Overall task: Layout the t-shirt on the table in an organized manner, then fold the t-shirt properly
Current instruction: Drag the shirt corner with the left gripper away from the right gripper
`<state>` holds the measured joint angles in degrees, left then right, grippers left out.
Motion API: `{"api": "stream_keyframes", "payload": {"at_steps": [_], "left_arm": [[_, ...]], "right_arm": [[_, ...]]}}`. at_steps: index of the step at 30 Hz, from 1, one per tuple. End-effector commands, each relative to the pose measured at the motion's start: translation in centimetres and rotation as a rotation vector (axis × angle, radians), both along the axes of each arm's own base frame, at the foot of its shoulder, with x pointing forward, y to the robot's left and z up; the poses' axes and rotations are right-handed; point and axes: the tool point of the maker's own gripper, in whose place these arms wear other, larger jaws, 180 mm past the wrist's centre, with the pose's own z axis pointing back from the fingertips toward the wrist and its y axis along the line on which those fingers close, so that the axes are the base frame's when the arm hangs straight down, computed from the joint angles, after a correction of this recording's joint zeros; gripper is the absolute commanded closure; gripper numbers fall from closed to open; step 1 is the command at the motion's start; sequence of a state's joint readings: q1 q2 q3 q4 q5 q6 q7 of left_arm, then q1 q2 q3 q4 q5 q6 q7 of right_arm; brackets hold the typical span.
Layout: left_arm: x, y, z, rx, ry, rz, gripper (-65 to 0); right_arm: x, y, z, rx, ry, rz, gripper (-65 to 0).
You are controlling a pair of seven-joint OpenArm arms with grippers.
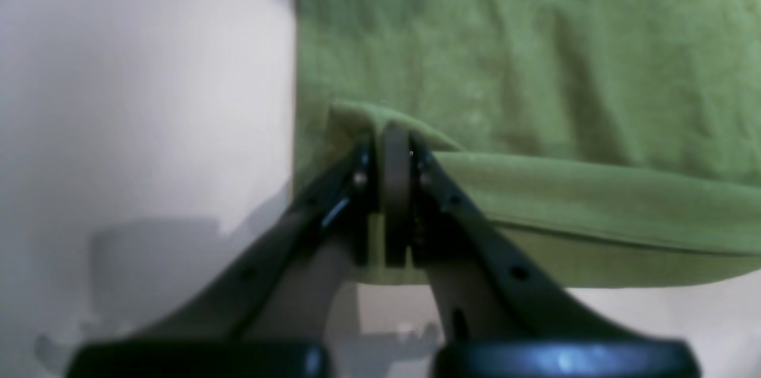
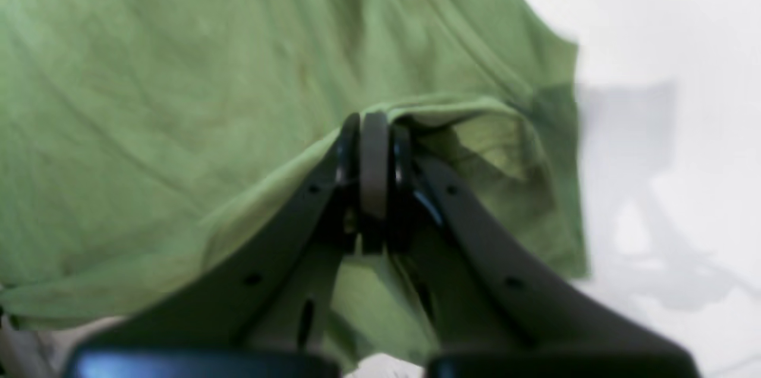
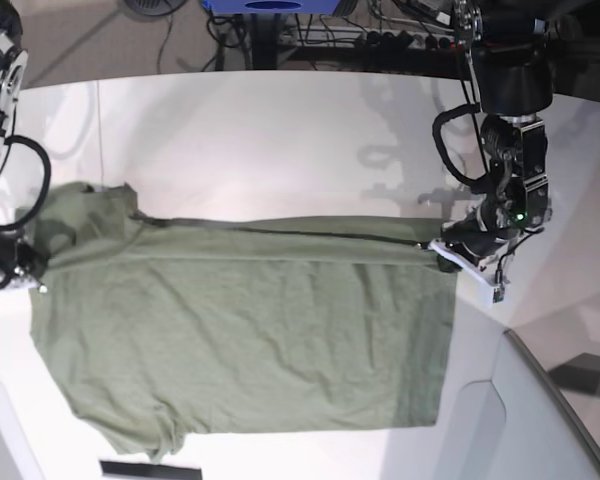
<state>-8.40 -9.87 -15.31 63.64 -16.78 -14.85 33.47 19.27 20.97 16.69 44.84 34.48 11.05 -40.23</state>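
Both arms' fingers are clamping the soft olive-green cotton t-shirt (image 3: 245, 330) along its upper edge: left gripper (image 1: 395, 146) at frame right, right gripper (image 2: 373, 128) at left. Limp and light, it is draping across the white table (image 3: 280, 150).

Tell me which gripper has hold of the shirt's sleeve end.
The right gripper: it pinches the t-shirt beside a sleeve. The left gripper instead clamps a corner at the straight hem, the end without sleeves.

The t-shirt (image 3: 245, 335) lies spread across the table (image 3: 280, 140).
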Motion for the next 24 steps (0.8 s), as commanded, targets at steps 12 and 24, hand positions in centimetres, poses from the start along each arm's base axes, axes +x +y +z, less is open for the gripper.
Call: {"api": "stream_keyframes", "payload": {"at_steps": [12,24], "left_arm": [[3.0,-0.4,2.7,0.022,-0.140,-0.027,-27.3],[-1.1,6.8,10.7,0.162,-0.341,0.109,-59.4]], "right_arm": [[3.0,-1.5,5.7,-0.098,-0.172,0.036,-40.8],[-8.6,-0.9,3.6,-0.079,-0.066,-0.048,-41.0]]}}
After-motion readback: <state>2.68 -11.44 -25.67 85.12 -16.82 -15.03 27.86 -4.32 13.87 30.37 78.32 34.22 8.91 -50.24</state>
